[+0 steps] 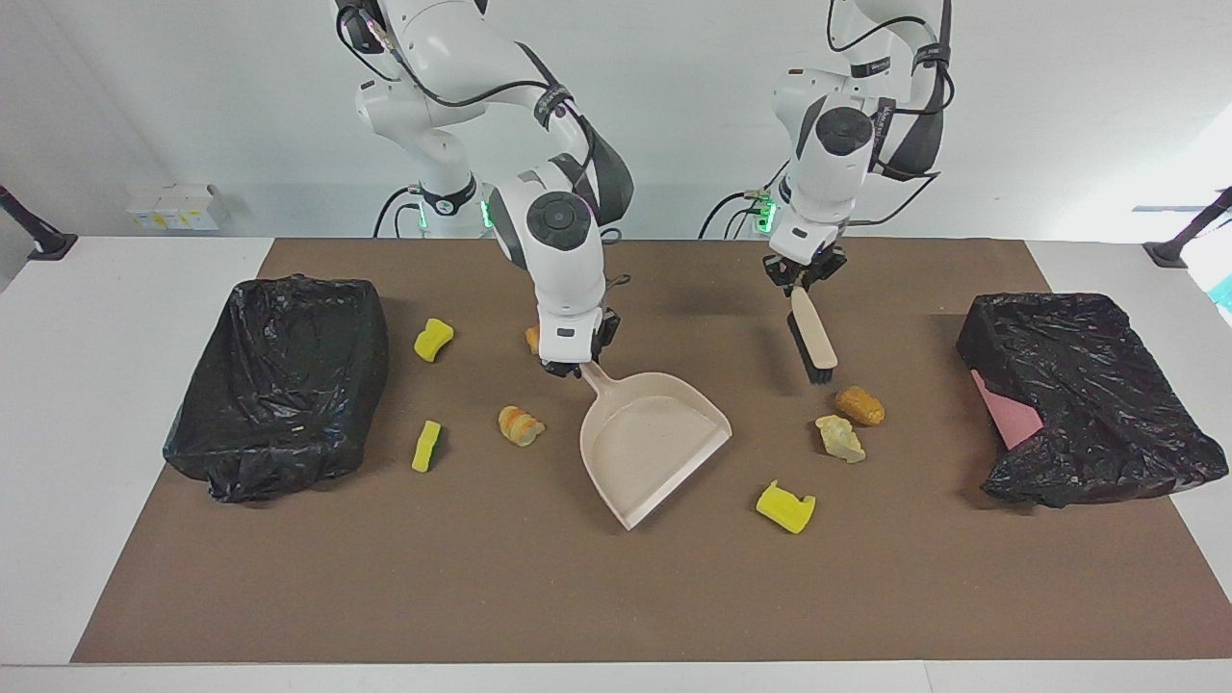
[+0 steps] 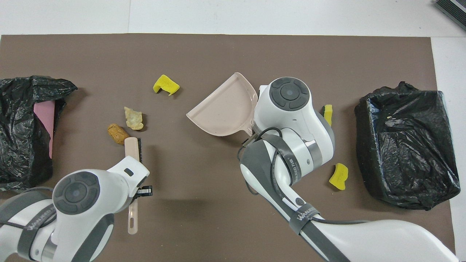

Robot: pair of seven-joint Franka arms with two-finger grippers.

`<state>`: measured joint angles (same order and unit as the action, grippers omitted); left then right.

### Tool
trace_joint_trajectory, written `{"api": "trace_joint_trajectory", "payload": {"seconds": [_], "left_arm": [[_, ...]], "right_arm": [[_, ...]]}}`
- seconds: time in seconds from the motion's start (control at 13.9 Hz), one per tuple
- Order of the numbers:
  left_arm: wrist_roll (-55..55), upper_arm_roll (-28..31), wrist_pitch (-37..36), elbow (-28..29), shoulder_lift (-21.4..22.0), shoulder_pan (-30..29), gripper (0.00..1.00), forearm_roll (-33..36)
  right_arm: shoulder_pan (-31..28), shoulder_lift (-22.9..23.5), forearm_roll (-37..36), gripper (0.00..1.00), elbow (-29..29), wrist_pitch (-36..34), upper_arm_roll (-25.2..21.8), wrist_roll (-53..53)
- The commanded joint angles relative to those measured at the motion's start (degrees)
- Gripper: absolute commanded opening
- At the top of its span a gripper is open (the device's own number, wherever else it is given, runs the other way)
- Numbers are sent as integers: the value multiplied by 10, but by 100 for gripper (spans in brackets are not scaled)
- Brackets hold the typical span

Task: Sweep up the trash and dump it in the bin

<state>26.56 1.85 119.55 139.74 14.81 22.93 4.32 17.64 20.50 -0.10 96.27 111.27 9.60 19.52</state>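
Two arms carry readable lettering, and we make out "WANUED" on the grey bands in the overhead view. We see the right gripper (image 1: 570,367) pinching the handle of the dustpan (image 1: 650,445) at mid-mat, the left gripper (image 1: 798,283) clamped on the brush (image 1: 813,341). Its bristles sit just beside the tan chunk (image 1: 859,405); other trash (image 1: 785,507) lies scattered between the two black-lined bins (image 1: 279,385).

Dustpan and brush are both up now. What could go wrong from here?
1. The dustpan sits angled, mouth toward the yellow sponge piece, while the brush hangs by the corn-like chunk; a sweep may push that chunk past the mouth.
2. The right end effector holds only the handle tip, so the pan could twist under load.
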Motion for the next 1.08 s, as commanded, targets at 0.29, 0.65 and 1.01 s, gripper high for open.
{"api": "trace_joint_trajectory", "payload": {"seconds": [0.29, 0.65, 1.01], "left_arm": [[-137, -5, 57, -46, -66, -160, 0, 7], [-150, -9, 125, -60, -132, -169, 0, 0], [-153, -11, 127, -138, -211, -105, 0, -56]], "right_arm": [[-38, 73, -45, 0, -111, -49, 4, 243], [-46, 97, -75, 0, -144, -54, 4, 368], [-45, 99, -117, 0, -139, -46, 5, 452]]}}
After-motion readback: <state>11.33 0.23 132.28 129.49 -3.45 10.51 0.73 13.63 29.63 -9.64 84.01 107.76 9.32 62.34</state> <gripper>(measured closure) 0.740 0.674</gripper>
